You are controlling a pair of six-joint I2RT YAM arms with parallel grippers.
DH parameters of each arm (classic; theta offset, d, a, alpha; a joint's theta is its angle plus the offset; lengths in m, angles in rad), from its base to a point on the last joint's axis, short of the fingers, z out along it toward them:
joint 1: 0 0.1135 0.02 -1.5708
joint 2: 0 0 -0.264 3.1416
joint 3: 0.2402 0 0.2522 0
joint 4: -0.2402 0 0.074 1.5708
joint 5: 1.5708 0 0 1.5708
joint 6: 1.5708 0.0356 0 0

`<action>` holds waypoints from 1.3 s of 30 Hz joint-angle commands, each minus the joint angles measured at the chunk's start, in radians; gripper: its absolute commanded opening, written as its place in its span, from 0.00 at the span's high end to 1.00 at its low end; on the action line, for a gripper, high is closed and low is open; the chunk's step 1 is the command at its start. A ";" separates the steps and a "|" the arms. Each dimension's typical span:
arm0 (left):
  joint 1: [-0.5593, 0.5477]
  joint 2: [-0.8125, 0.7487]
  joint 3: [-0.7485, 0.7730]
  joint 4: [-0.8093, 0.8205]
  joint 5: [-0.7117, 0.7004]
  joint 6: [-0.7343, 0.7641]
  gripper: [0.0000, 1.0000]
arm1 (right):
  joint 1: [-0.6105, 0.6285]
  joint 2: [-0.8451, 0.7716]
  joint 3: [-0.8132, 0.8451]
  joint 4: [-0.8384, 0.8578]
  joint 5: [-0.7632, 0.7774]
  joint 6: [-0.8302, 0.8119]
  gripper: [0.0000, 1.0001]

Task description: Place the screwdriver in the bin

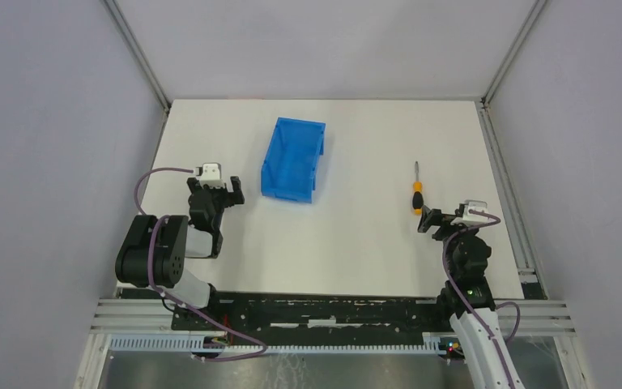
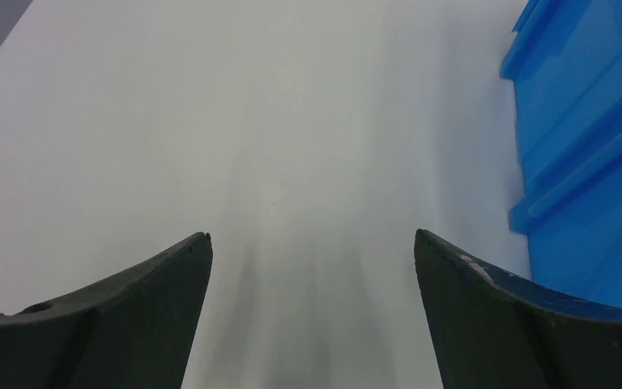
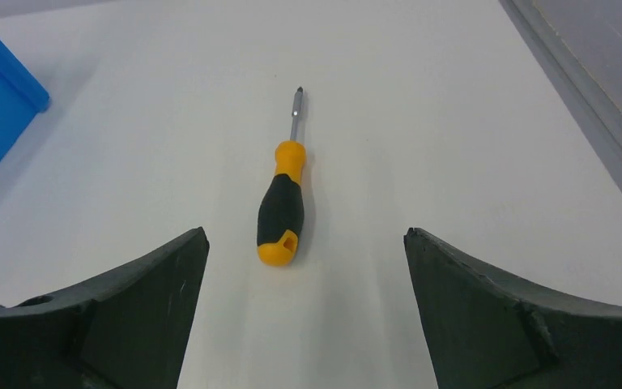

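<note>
The screwdriver (image 1: 416, 193) lies flat on the white table at the right, orange-yellow handle with a black grip nearest me, thin shaft pointing away. In the right wrist view the screwdriver (image 3: 282, 207) lies just ahead of my fingers, a little left of centre. My right gripper (image 1: 432, 220) (image 3: 306, 233) is open and empty, just short of the handle end. The blue bin (image 1: 294, 159) stands left of centre, lower end toward me. My left gripper (image 1: 225, 194) (image 2: 312, 235) is open and empty, left of the bin (image 2: 587, 154).
The white table (image 1: 356, 243) is ringed by grey walls with metal corner posts (image 1: 502, 65). A metal rail (image 3: 591, 105) runs along the table's right edge, close to the right arm.
</note>
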 commanded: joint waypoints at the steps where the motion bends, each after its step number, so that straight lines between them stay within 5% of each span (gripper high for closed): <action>1: 0.006 -0.021 -0.002 0.026 0.008 -0.022 0.00 | 0.002 -0.048 -0.008 0.104 0.079 0.084 0.02; 4: 0.006 -0.019 -0.002 0.026 0.007 -0.022 0.00 | 0.002 -0.060 0.025 0.090 0.144 0.111 0.02; 7: 0.006 -0.021 -0.002 0.026 0.008 -0.022 0.00 | 0.002 -0.041 0.121 0.111 0.035 -0.010 0.02; 11: 0.006 -0.021 -0.002 0.026 0.008 -0.022 0.00 | 0.002 0.164 0.401 0.047 -0.051 -0.101 0.02; 18: 0.006 -0.021 -0.002 0.026 0.007 -0.022 0.00 | 0.001 0.815 1.300 -0.602 -0.098 -0.153 0.05; 22: 0.006 -0.020 -0.002 0.026 0.007 -0.022 0.00 | 0.002 1.161 1.629 -0.911 -0.107 -0.160 0.02; 32: 0.006 -0.021 -0.002 0.026 0.007 -0.022 0.00 | 0.001 1.528 1.349 -0.749 -0.043 -0.121 0.13; 39: 0.006 -0.021 -0.002 0.026 0.007 -0.022 0.00 | 0.003 1.660 1.220 -0.628 -0.069 -0.098 0.42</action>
